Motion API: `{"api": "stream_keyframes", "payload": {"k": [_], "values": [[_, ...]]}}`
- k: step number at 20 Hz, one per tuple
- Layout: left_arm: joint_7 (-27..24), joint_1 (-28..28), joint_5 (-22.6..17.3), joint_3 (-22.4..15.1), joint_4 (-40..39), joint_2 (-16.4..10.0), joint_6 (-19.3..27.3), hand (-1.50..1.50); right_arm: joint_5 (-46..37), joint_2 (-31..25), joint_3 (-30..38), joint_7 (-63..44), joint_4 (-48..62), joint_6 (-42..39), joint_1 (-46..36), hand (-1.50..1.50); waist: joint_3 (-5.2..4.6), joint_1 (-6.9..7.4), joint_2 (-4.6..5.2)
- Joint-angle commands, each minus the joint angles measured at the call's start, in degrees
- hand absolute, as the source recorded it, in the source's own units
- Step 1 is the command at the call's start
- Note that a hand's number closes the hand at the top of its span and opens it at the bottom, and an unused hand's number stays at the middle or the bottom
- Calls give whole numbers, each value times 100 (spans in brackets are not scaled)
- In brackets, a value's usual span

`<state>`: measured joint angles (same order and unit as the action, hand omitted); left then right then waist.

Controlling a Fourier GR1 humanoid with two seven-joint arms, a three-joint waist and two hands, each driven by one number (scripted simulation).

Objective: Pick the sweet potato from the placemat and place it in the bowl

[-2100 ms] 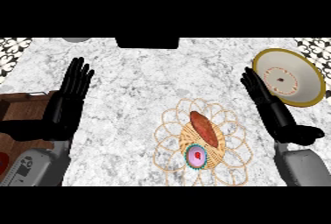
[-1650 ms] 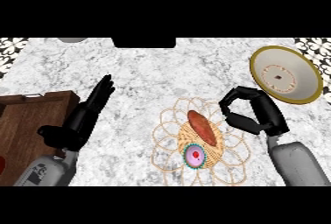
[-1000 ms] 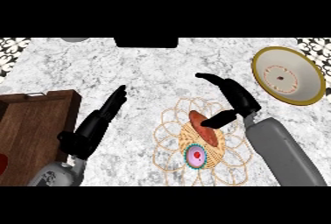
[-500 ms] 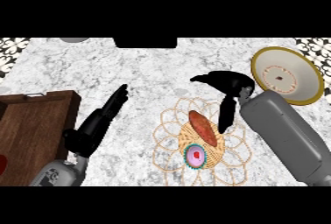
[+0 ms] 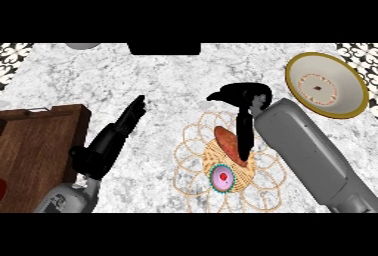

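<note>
The counter (image 5: pixel 170 75) is white marble veined with grey. The reddish-brown sweet potato (image 5: pixel 227 142) lies on a tan woven placemat (image 5: pixel 212 159) with looped edging, beside a pink, teal-ringed disc. The far-right bowl (image 5: pixel 341 102) is cream with an olive-yellow rim. The left hand (image 5: pixel 111 140) and right hand (image 5: pixel 240 97) are black, and the wooden board (image 5: pixel 37 145) at left is dark brown.

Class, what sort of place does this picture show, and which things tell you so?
Most likely a kitchen counter: a marble-patterned worktop, a bowl, and a sweet potato lying on a woven placemat.
</note>
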<state>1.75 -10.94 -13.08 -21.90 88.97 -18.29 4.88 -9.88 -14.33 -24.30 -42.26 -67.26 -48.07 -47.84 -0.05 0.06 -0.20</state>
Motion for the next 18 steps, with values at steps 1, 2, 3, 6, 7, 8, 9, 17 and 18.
{"api": "stream_keyframes", "payload": {"k": [1, 2, 3, 6, 7, 8, 9, 17, 18], "values": [[-151, 12, 70, 169, -249, 119, -228, 0, 21, 306, 119, -614, -102, -389, 3, -150, 3, -2, 14], [130, 23, 258, 4, 59, 242, 51, 0, 148, -114, 124, -618, -686, -637, 423, -150, 4, -41, -2], [-367, 153, 284, -11, -365, 312, -214, 0, -339, 181, -83, -240, -317, -151, 458, -150, 4, -1, 20], [21, 358, 43, 393, 352, -203, -460, 0, -186, 222, -169, -789, -1146, -368, 851, -150, 5, -10, -7], [330, 186, 71, 429, 518, -100, -380, 0, -721, 137, -233, -55, -736, -47, 803, -150, 7, 28, 13], [18, 215, 335, 245, 191, 225, -301, 0, -827, 379, -200, -195, -701, -18, 693, -150, 5, 18, 18], [238, -327, 83, 619, -213, 156, -516, 0, -719, 397, -170, -479, -1137, -44, 905, -150, 5, -27, 15], [-156, 402, 504, 589, -21, 328, -601, 0, -1870, 259, -199, 352, -1332, 449, 1299, -150, 5, 13, 19], [64, 353, 420, 629, 127, 344, -633, 0, -2047, 210, -298, 428, -1415, 470, 1358, -150, 6, 12, 18]]}}
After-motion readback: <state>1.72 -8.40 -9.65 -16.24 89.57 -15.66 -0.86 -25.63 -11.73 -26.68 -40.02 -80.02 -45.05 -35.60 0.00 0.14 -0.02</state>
